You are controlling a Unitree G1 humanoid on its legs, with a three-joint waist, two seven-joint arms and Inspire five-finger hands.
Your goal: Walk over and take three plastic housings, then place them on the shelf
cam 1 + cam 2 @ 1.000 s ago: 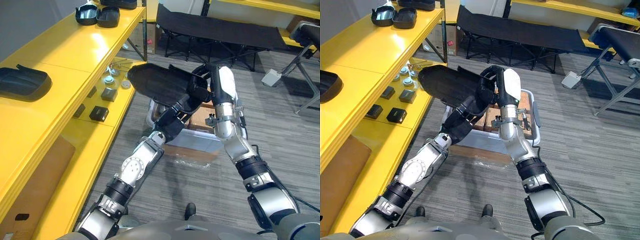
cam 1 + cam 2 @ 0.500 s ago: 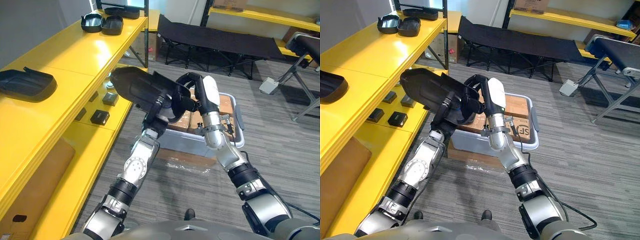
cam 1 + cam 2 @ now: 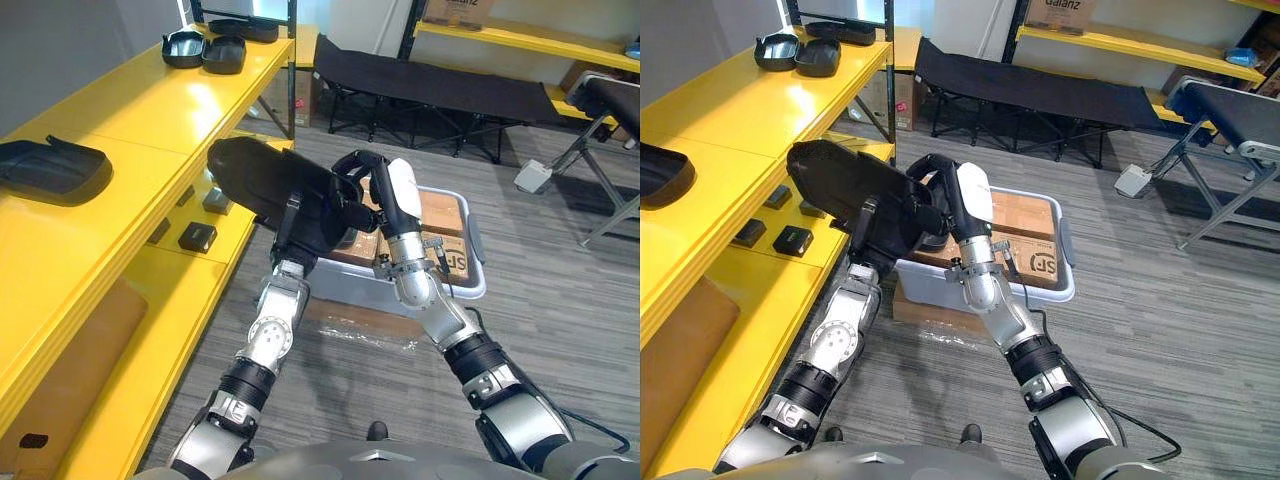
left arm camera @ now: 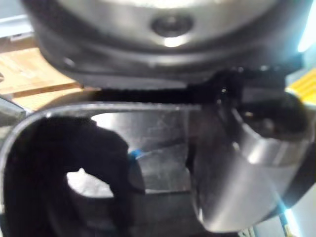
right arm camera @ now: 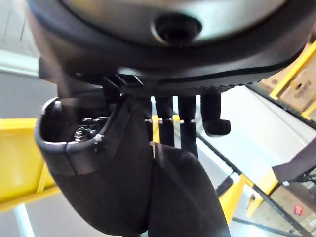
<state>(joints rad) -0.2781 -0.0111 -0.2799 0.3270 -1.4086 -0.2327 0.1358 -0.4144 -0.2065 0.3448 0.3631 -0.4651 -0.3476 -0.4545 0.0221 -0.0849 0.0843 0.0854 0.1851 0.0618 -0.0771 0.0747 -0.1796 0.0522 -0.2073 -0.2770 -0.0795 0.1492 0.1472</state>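
Black housing [image 3: 262, 185] up in the air just beside the yellow shelf [image 3: 150, 110] and over by the grey bin [image 3: 470, 282], right hand [image 3: 368, 185] curled round its edge, left hand [image 3: 300, 243] underneath it, fingers now closed on it.

You have the yellow shelf [image 3: 130, 110] on your left, its top board bearing one black housing [image 3: 50, 170] near you and two more housings [image 3: 222, 55] side by side at the far end, with small black boxes [image 3: 197, 237] on the lower board.
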